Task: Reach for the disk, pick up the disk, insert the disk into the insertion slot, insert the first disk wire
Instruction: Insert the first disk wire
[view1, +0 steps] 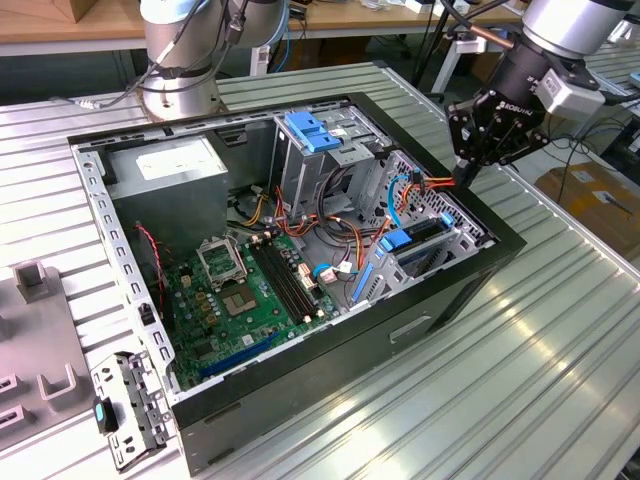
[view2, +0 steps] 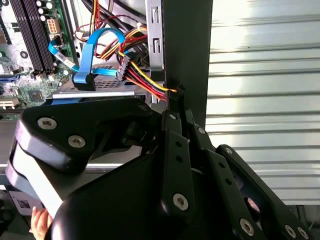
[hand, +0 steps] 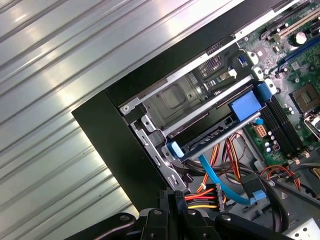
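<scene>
The disk (hand: 220, 131) sits already seated in the insertion slot (hand: 175, 102), the low grey perforated cage at the corner of the open computer case (view1: 500, 250), its blue carrier edge showing along the bay in the first wrist view. Judged from these views, the disk is a stiff, fairly dense block that would tolerate a firm grip on its plastic frame, while the work now concerns something much softer.

The gripper (view2: 172, 97) hovers over that corner of the case, on the exterior view's right, its fingers (view2: 175, 145) pressed close together on a bundle of red, yellow and black wires (view2: 145, 77). In the first wrist view the same bundle ends in a small black plug (hand: 212, 192) just beside the fingertips. Such a cable looks light and floppy and likely to twist; the plug body, being rigid, seems the sounder place to hold.

A flat blue data cable (view2: 92, 55) loops near the drive's rear edge, apart from the fingers. The case rests on a ribbed metal tabletop (view1: 560, 340).
</scene>
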